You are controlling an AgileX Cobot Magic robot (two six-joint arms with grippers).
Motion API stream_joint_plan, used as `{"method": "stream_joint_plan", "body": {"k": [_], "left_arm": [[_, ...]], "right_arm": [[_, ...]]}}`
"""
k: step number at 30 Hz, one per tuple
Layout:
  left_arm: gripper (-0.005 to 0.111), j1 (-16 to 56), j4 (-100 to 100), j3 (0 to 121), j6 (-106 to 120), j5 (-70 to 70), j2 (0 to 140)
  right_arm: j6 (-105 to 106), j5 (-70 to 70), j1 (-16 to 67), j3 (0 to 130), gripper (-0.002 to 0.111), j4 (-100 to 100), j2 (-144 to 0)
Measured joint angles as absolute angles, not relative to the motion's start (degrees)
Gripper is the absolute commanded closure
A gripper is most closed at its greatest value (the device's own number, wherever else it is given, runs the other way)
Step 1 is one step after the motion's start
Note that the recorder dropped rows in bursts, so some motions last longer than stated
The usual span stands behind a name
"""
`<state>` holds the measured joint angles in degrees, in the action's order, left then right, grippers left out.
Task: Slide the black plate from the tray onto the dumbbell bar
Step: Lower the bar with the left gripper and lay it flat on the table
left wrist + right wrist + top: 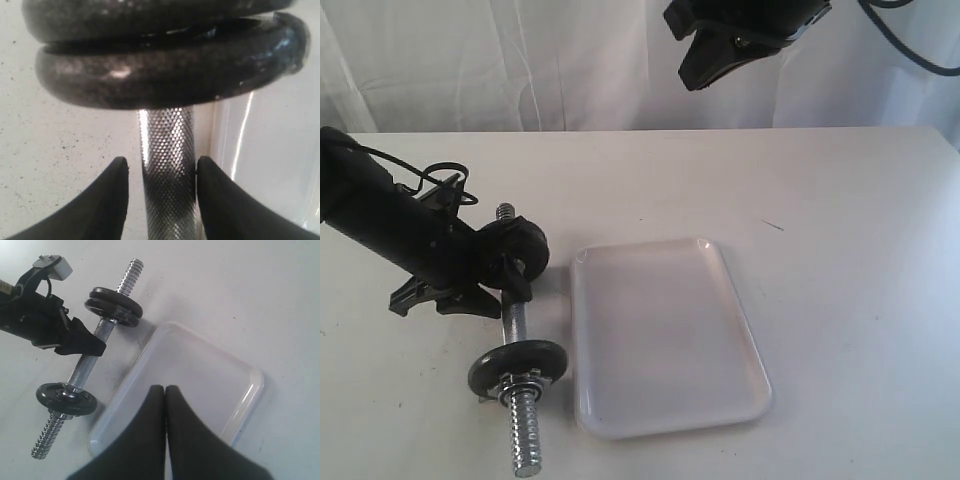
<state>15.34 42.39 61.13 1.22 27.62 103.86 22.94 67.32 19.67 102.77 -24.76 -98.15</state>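
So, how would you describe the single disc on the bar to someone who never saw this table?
Find the white tray on the table; the chrome dumbbell bar lies along its left side in the exterior view. The disc sits at the bar's end nearest that camera, alone beside a nut, whereas the far end carries two discs stacked together.

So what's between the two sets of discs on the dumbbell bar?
Only the dumbbell bar itself, its knurled middle, with the left gripper straddling it. The right wrist view shows the whole stretch, and the left wrist view shows it close up.
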Motion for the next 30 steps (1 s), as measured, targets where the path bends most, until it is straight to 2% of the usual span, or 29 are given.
{"method": "stream_joint_plan", "body": {"k": [30], "left_arm": [[0.058, 15.3, 41.6, 61.1, 2.4, 28.7, 103.4]], "right_arm": [[22.9, 67.6, 19.7, 102.8, 0.108, -24.6, -98.2]]}}
